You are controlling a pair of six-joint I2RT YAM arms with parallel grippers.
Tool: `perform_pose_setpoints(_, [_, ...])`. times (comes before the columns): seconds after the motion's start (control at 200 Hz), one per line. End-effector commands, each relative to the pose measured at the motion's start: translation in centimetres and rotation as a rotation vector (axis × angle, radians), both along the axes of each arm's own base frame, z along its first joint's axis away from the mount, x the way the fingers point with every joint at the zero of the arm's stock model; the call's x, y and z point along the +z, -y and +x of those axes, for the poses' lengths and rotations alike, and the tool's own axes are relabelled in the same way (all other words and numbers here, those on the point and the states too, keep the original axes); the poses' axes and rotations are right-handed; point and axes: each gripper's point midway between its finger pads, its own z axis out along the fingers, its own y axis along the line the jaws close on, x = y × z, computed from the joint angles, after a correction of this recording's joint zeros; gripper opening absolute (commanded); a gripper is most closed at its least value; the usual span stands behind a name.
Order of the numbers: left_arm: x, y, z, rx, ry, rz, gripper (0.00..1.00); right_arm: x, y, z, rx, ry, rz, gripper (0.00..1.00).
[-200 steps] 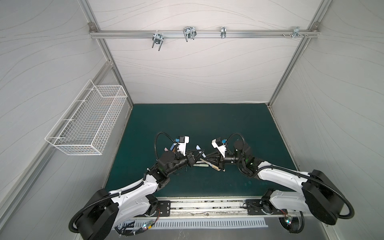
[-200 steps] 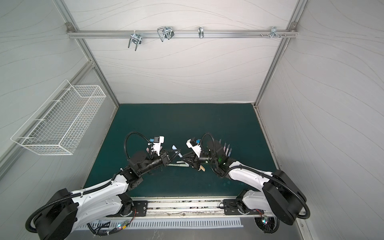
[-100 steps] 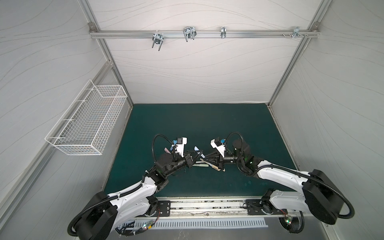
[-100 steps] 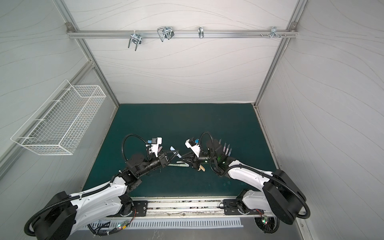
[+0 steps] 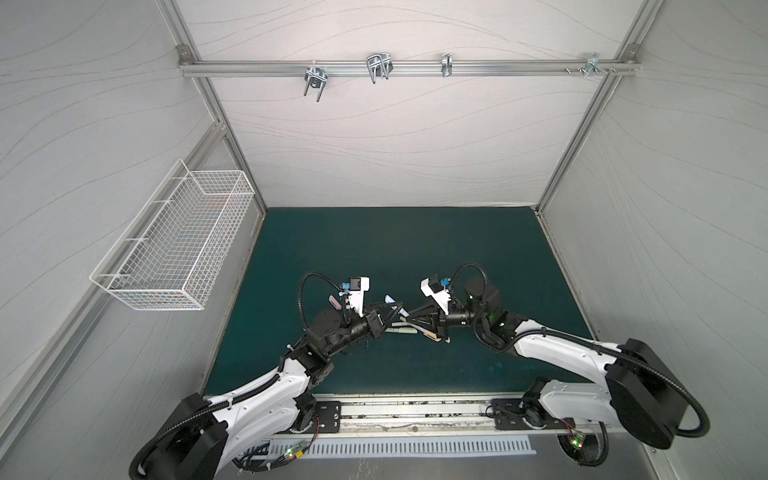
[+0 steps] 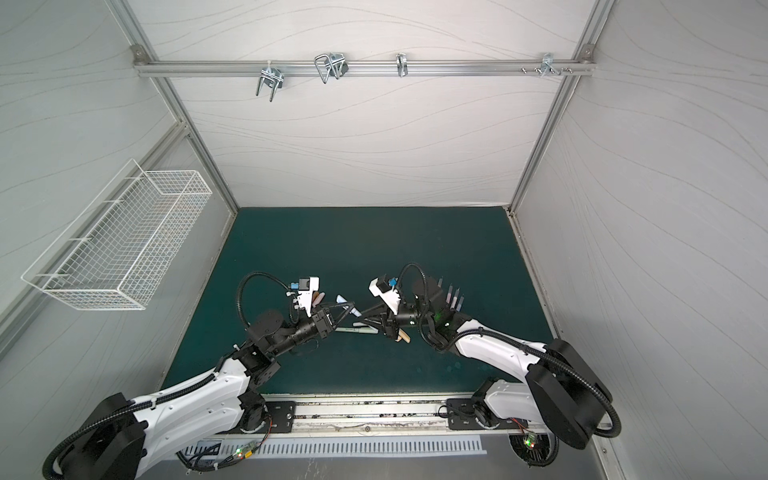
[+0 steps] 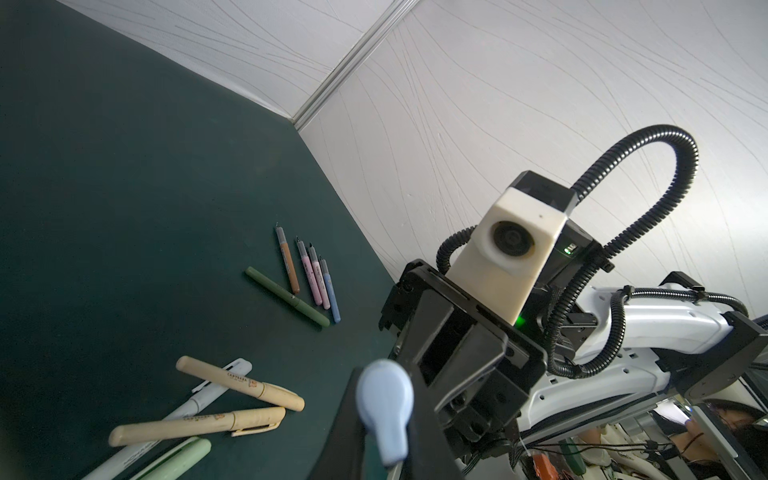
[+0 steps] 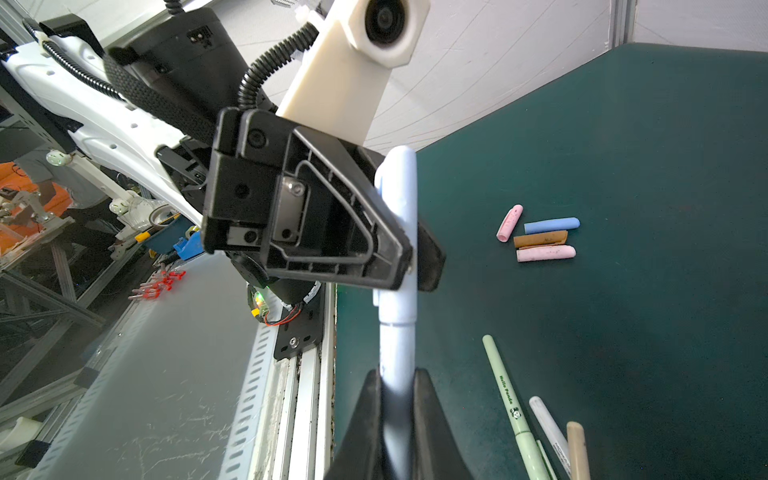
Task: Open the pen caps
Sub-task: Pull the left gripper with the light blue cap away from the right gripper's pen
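A light-blue pen (image 8: 395,345) hangs above the green mat (image 5: 415,249), held at both ends. My left gripper (image 7: 384,415) is shut on its capped end; the blue cap (image 8: 397,199) still joins the body at a seam. My right gripper (image 8: 397,386) is shut on the pen's body. In both top views the two grippers (image 5: 397,309) (image 5: 411,318) meet tip to tip at mid-mat. Several removed pen caps (image 8: 540,235), pink, blue and brown, lie beside my left arm. Several uncapped pens (image 7: 311,278) lie in a row near my right arm.
Capped tan, white and green pens (image 7: 239,384) lie loose on the mat under the grippers, and a dark green pen (image 7: 286,297) lies by the uncapped row. A white wire basket (image 5: 178,245) hangs on the left wall. The mat's front edge meets a metal rail (image 5: 415,411).
My left arm has drawn back slightly to the left with the pen end. Both grips stay as they were.
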Motion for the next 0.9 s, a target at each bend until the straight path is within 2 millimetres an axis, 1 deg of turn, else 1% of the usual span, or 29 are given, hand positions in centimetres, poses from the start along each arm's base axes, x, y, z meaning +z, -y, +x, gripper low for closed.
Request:
perform_pose_setpoints(0.0, [3.7, -4.8, 4.2, 0.303, 0.102, -0.095, 0.0, -3.2, 1.4, -2.5, 0.089, -0.114, -0.089, 0.0])
perform_pose_setpoints(0.485, [3.7, -5.4, 4.3, 0.323, 0.101, -0.101, 0.0, -3.1, 2.5, -2.6, 0.081, -0.105, -0.08, 0.0])
perform_pose_setpoints(0.69, [3.7, -5.6, 4.3, 0.334, 0.104, -0.1, 0.0, -3.8, 2.5, -2.6, 0.097, -0.134, -0.102, 0.0])
perform_pose_setpoints(0.895, [3.6, -5.5, 4.4, 0.329, 0.107, -0.081, 0.0, -3.6, 2.5, -2.4, 0.089, -0.133, -0.094, 0.0])
